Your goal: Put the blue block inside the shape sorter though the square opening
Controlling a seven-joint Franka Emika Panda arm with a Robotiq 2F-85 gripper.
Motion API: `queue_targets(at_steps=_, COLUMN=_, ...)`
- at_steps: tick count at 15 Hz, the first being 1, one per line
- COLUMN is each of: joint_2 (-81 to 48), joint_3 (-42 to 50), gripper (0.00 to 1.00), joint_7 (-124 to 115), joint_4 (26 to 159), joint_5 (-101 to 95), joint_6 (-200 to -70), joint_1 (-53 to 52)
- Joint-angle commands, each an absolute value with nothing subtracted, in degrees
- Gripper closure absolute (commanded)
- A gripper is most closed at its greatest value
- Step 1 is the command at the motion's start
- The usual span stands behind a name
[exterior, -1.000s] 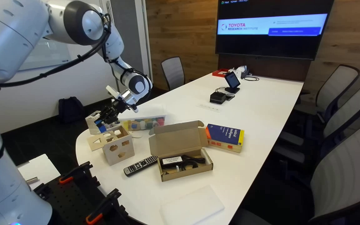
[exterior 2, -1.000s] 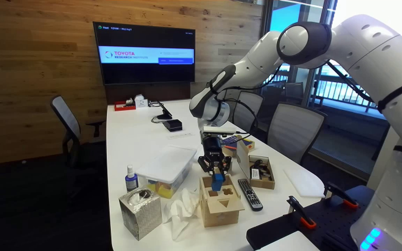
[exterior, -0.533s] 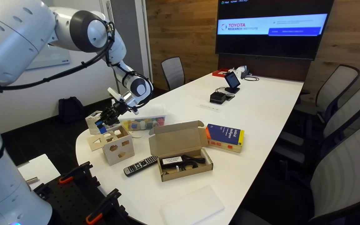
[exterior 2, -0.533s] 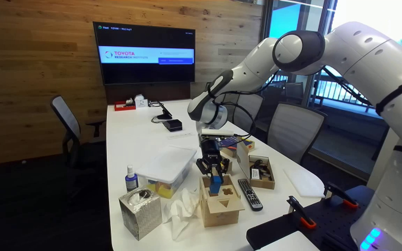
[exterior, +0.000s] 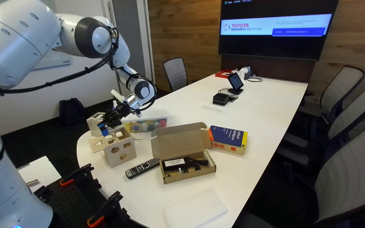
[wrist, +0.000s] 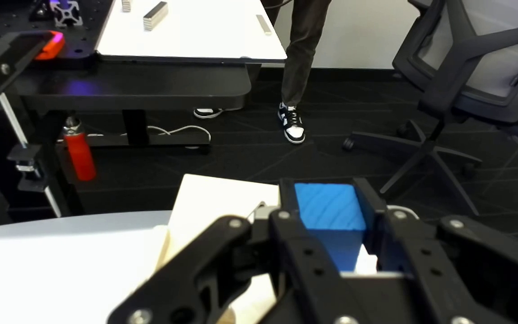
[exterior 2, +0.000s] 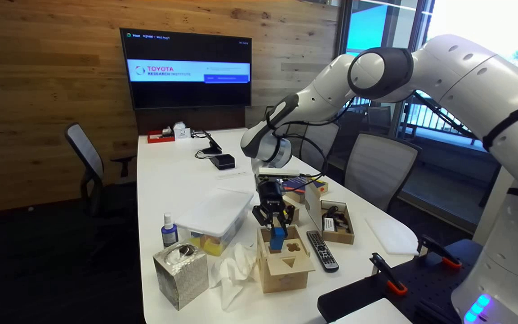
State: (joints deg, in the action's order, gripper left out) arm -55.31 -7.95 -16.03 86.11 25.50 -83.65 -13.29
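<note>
The blue block (exterior 2: 277,239) is held between the fingers of my gripper (wrist: 331,202), also seen in an exterior view (exterior: 104,126). The block (wrist: 329,207) sticks out past the fingertips and is slightly tilted. The pale wooden shape sorter (exterior 2: 270,281) stands on the table below it, also in an exterior view (exterior: 120,151). Its lid (exterior 2: 301,264) is slid partly out toward the robot base and shows triangle and clover openings. The block's lower end overlaps and mostly hides the square opening (exterior 2: 274,251). I cannot tell whether it touches the lid. In the wrist view the lid (wrist: 223,198) shows behind the gripper.
A remote (exterior 2: 322,252) and an open cardboard box (exterior 2: 337,222) lie beside the sorter. On its other side are crumpled tissue (exterior 2: 234,274), a tissue box (exterior 2: 181,276), a spray bottle (exterior 2: 169,231) and a lidded plastic bin (exterior 2: 216,213). A blue book (exterior: 228,136) lies farther off.
My gripper and the block have moved down a little toward the lid and shifted slightly, now over the square opening. The elbow has lowered. The sorter has not moved.
</note>
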Motion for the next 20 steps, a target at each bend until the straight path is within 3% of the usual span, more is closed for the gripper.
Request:
queue_targets(at_steps=1, joint_2=-57.04, joint_3=-7.80, gripper=0.91, joint_7=-17.12, joint_4=82.88, joint_5=24.53, joint_6=-80.68, joint_1=-13.30)
queue_targets(at_steps=20, joint_2=-61.57, joint_3=-7.79, gripper=0.91, joint_7=-17.36, joint_4=78.02, joint_5=24.26, joint_6=-77.68, joint_1=-13.45)
